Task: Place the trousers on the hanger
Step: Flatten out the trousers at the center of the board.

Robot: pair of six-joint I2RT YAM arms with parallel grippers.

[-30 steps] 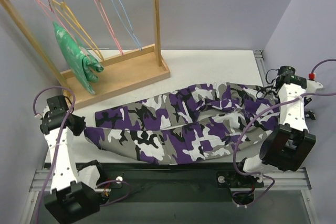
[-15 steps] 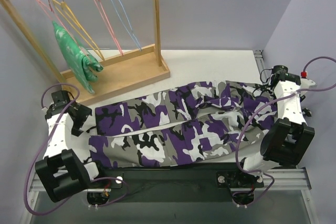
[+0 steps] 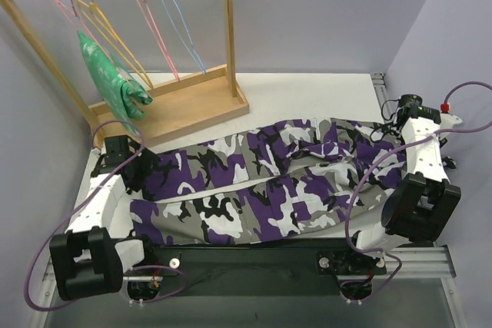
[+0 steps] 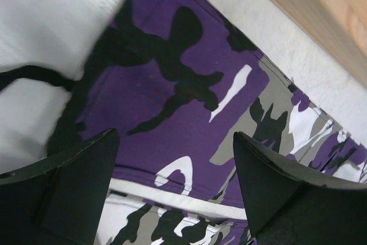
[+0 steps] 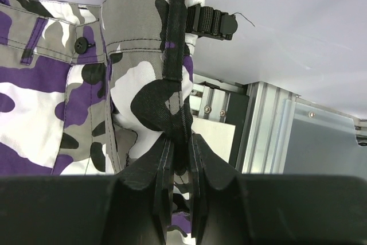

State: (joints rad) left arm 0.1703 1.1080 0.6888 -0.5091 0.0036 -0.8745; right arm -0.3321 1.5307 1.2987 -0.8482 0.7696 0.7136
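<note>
trousers (image 3: 261,186) lie spread lengthwise across the table (image 3: 307,90), waist at the right, both leg ends at the left, just in front of the wooden rack (image 3: 192,105); not touching the hanger (image 3: 108,32), which hangs on the rack's rail, untouched;
change over the last second: left gripper (image 4: 175,136) has let go; a second ago it was pinched shut at the near leg's end, out by the table's left edge, cloth pulled taut; now its jaws stand wide apart with nothing between them, and the arm has swung inward and farther back to hover over the purple end of the far leg, next to the rack's base;
near leg's end has slackened back a little from the left edge; legs lie flatter and more parallel than before;
right gripper (image 5: 179,142) unchanged; jaws together, clamped on the black strap at the waistband, that corner lifted off the table;
read: stretch-and-flatten step looks finished; the hanging itself not started; left arm is now free, likely either to regrip the far leg or to go for the hanger; waist stays anchored meanwhile
</note>
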